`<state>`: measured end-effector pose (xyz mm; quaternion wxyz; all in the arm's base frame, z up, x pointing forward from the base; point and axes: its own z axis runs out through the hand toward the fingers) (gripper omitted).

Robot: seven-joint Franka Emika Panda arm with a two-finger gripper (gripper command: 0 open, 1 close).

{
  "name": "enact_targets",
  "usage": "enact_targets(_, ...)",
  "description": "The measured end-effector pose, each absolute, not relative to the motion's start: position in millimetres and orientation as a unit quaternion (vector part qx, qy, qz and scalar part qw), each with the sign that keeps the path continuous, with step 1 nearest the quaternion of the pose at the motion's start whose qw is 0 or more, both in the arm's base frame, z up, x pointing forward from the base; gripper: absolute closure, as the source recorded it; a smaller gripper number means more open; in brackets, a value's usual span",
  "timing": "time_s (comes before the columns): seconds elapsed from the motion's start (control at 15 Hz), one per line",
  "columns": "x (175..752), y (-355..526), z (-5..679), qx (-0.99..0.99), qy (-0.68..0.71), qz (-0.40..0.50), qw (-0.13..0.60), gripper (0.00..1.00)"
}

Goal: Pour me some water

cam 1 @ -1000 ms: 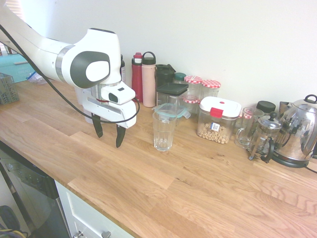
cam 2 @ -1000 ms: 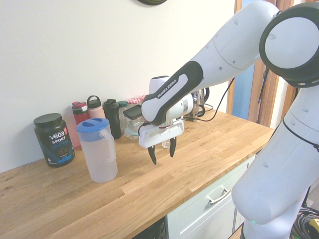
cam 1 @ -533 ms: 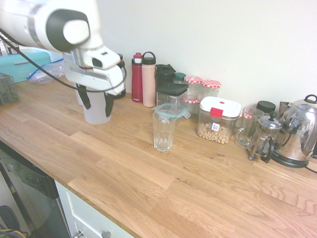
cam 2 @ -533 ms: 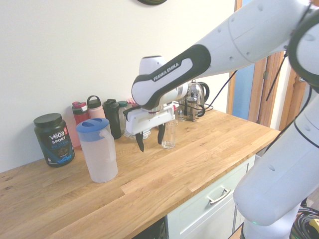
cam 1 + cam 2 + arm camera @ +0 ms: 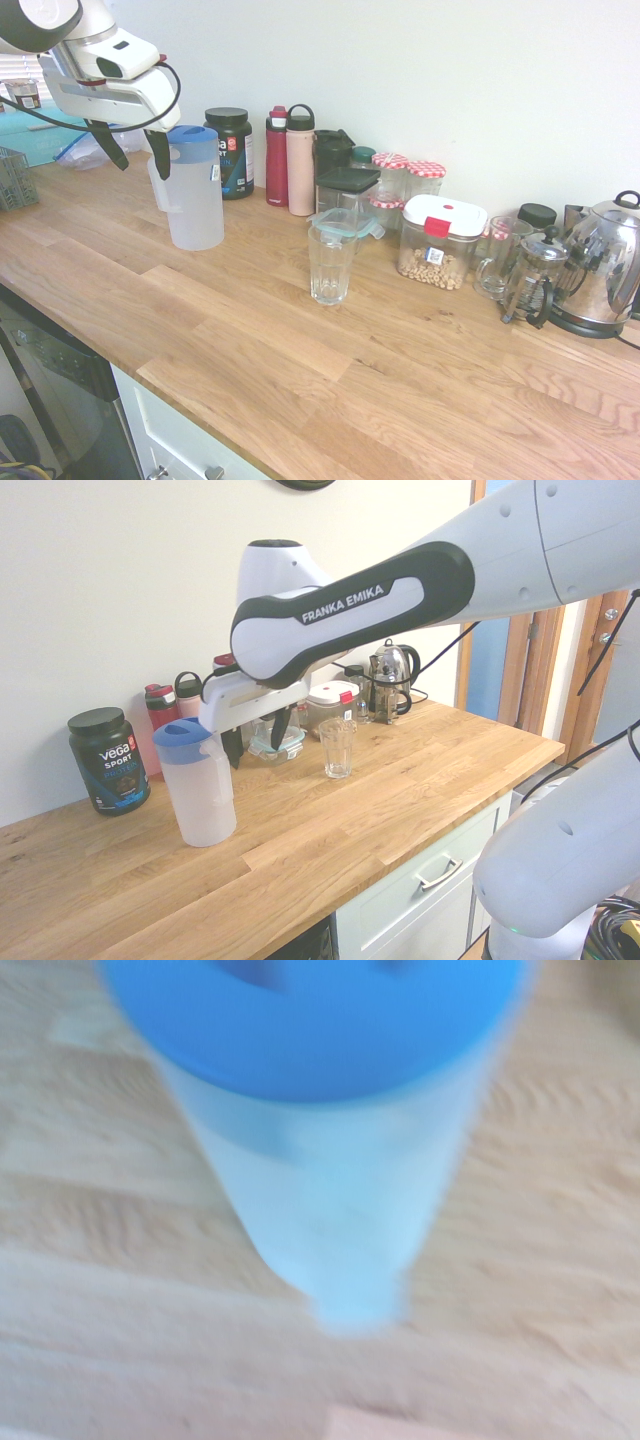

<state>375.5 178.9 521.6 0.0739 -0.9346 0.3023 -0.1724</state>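
A: Pincer position against a second ago?
B: The pincer (image 5: 133, 158) has risen from beside the glass (image 5: 330, 264) and crossed to the blue-lidded pitcher (image 5: 193, 195), hanging just above its handle side, jaws spread, empty.
A: The water?
B: Too faint to confirm. Pitcher and glass stand unmoved on the bench (image 5: 300, 350).

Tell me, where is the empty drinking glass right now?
The drinking glass stands upright near the middle of the wooden counter in the first exterior view, just in front of a clear teal-lidded container, with the blue-lidded pitcher further left.
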Motion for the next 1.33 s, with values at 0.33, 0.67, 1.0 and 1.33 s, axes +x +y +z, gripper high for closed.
enact_targets(0.33,404.6,193.5,504.9,-0.928,0.314,-0.184,0.079,1.0)
enact_targets(0.67,434.1,204.8,495.3,-0.927,0.322,-0.173,0.085,1.0)
enact_targets(1.0,451.8,212.5,495.6,-0.93,0.312,-0.181,0.075,1.0)
enact_targets(1.33,467.1,213.3,488.2,-0.931,0.313,-0.176,0.069,1.0)
